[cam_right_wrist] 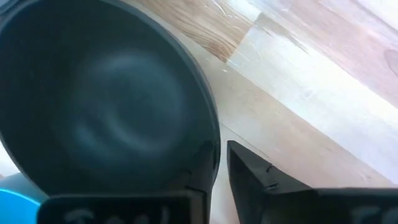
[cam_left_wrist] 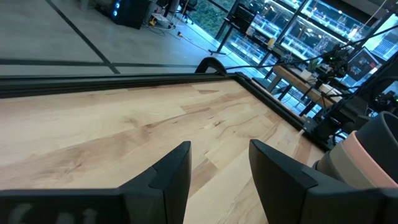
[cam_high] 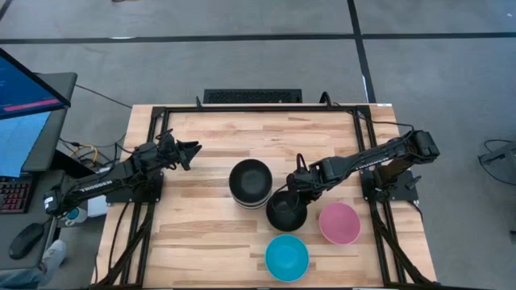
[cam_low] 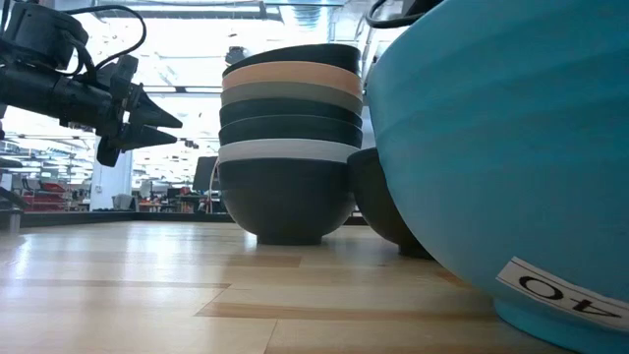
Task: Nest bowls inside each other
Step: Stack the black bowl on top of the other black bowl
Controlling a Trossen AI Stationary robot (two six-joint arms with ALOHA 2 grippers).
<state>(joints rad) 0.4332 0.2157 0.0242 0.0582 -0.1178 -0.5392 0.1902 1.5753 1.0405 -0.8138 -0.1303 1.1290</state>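
Note:
A stack (cam_high: 250, 183) of several nested bowls stands mid-table. The low view (cam_low: 290, 147) shows black, orange, grey-olive and white rims, with a black bowl at the bottom resting on the wood. A single black bowl (cam_high: 286, 212) sits right of the stack, with my right gripper (cam_high: 295, 187) shut on its far rim. A pink bowl (cam_high: 339, 223) and a bright blue bowl (cam_high: 287, 257) stand upright near the front edge. My left gripper (cam_high: 192, 151) is open and empty above the table, left of the stack. My right gripper pinches the black bowl's rim (cam_right_wrist: 214, 146) on the far side of the bowl, one finger (cam_right_wrist: 200, 183) inside and one finger (cam_right_wrist: 255, 180) outside. The fingers slant down from the table's right and far side. The bowl is upright; whether it is lifted clear I cannot tell.
A black metal frame (cam_high: 258, 109) runs along the table's far and side edges. Bare wood lies between my left gripper and the stack and along the front left. A monitor and keyboard (cam_high: 24, 121) stand off the table's left.

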